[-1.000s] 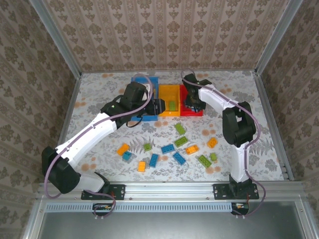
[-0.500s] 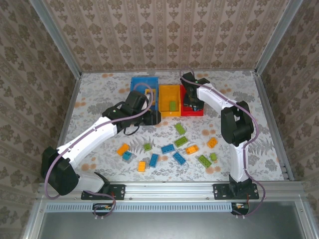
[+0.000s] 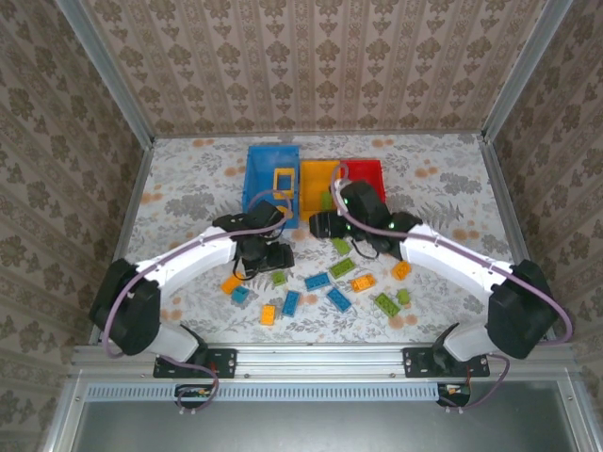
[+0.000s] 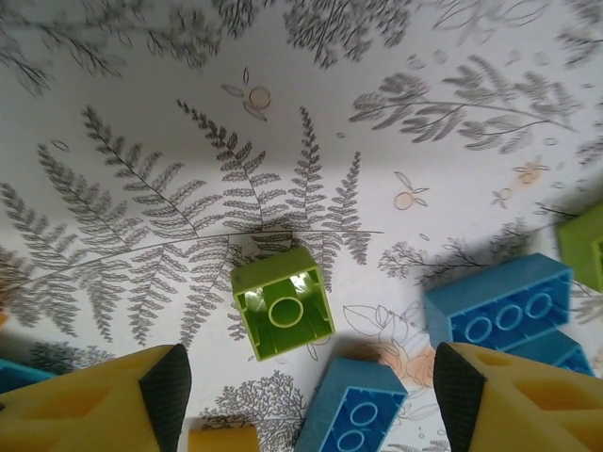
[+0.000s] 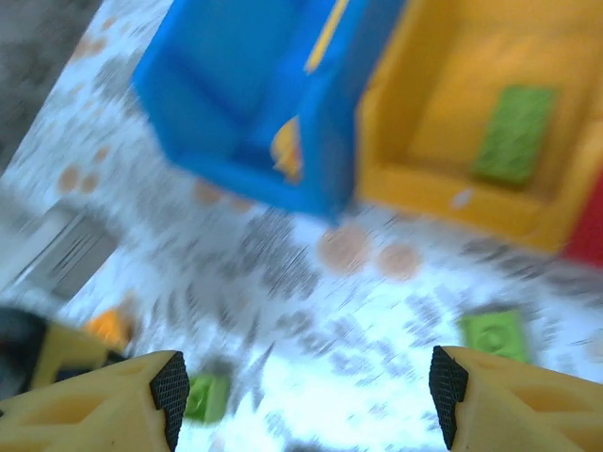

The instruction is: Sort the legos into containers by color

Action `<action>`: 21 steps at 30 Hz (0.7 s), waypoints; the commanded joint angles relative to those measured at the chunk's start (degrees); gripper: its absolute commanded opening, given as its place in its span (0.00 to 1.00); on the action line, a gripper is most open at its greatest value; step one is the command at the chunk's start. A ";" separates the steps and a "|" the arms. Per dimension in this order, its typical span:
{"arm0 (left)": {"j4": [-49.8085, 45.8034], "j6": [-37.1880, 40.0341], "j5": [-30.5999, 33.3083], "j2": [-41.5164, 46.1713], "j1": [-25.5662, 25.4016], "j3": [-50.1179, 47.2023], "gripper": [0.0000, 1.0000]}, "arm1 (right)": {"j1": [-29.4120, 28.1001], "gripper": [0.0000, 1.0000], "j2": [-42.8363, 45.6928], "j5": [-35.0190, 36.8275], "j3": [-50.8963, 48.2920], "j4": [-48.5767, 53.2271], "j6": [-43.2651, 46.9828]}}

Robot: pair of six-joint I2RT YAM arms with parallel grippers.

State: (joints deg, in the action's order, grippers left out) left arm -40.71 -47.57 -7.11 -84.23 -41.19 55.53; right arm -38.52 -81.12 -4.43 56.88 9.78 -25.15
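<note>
The left claw [image 3: 276, 258] hangs low over the patterned surface [image 3: 188, 188], close to a small green brick [image 4: 283, 315]. In the left wrist view its two fingers [image 4: 168, 391] stand wide apart and nothing is between them. The small green brick lies just beyond the gap, with its hollow side turned up. A blue brick [image 4: 497, 301] lies to the right of it, and a second blue piece [image 4: 353, 414] lies just below it.

The right claw [image 3: 318, 224] is at the near side of the yellow bin [image 3: 316, 179]. The right wrist view is blurred, but there the claw is also wide open and it holds nothing.

Three bins stand side by side at the far part of the surface: the blue bin [image 3: 256, 184] on the left, the yellow bin in the middle, the red bin [image 3: 366, 169] on the right. A yellow frame [image 3: 282, 179] lies in the blue bin. One flat green brick [image 5: 513, 132] lies in the yellow bin. The loose bricks [image 3: 317, 281], orange, blue and green, lie spread on the surface between the two arms, near the front edge.
</note>
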 commanded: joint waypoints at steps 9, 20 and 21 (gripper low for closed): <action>-1.86 -5.44 -2.65 -11.25 -0.51 2.13 0.69 | -6.54 0.74 8.52 -11.04 -14.34 -15.51 4.61; -3.49 -3.38 2.09 -10.95 -1.37 5.62 0.31 | -6.41 0.74 9.59 -8.41 -13.66 -13.46 5.21; -4.63 -2.41 3.30 -10.33 -1.82 7.38 0.30 | -6.11 0.74 10.38 -6.86 -13.64 -13.15 5.09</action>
State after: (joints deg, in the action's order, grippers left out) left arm -41.78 -51.59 -7.29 -97.06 -42.00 59.05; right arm -44.93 -73.08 -13.54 43.22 -3.62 -20.93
